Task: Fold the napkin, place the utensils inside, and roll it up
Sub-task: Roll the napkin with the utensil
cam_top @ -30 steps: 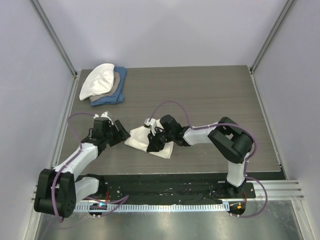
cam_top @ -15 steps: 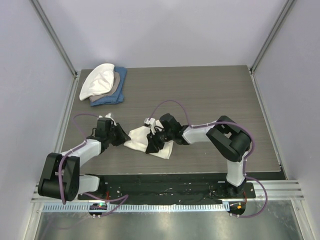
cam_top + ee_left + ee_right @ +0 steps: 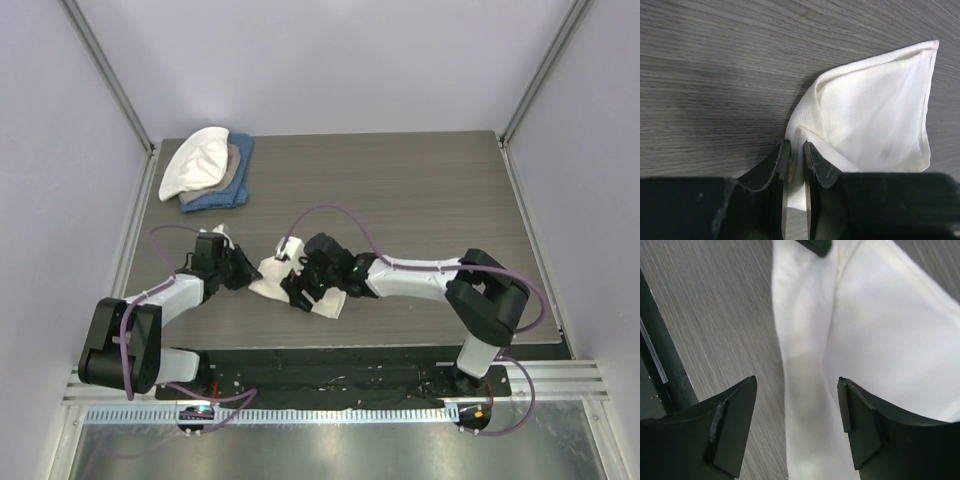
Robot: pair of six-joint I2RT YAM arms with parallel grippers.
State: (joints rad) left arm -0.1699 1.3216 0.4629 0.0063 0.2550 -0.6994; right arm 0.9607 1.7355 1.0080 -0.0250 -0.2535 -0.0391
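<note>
The cream napkin (image 3: 272, 277) lies folded and rumpled on the dark wood table, between the two arms. My left gripper (image 3: 247, 275) is shut on the napkin's (image 3: 875, 115) left corner, a pinch of cloth squeezed between its fingers (image 3: 777, 160). My right gripper (image 3: 298, 290) hovers over the near edge of the napkin (image 3: 880, 325) with its jaws open, a fold of cloth lying below the gap but not gripped. The utensils are hidden from every view.
A stack of white, tan and blue cloths (image 3: 208, 170) sits at the far left corner of the table (image 3: 420, 190). Metal frame posts rise at both far corners. The arms' black base rail (image 3: 330, 375) runs along the near edge.
My left gripper moved right onto the napkin's left corner and closed on it. My right gripper opened, letting go of the cloth, and rose a little.
</note>
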